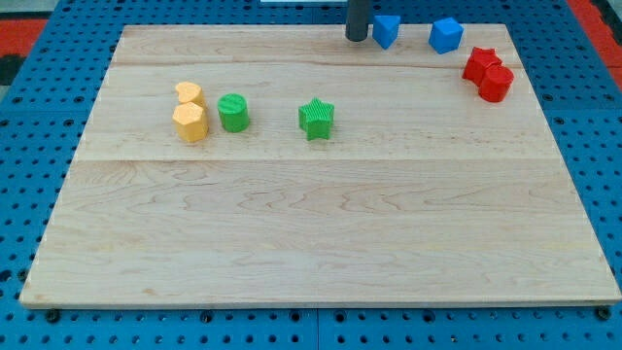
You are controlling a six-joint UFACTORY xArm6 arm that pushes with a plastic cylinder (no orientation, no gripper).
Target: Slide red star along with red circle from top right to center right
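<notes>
The red star (478, 63) and the red circle (496, 84) sit touching each other near the board's top right, the circle just below and right of the star. My tip (357, 39) stands at the board's top edge, just left of a blue block (387, 30), well to the left of both red blocks.
A second blue block (446, 35) lies at the top edge between the first blue block and the red star. A green star (316, 119) sits mid-board. A green circle (233, 112), a yellow hexagon (190, 122) and a yellow heart (189, 93) cluster at the left.
</notes>
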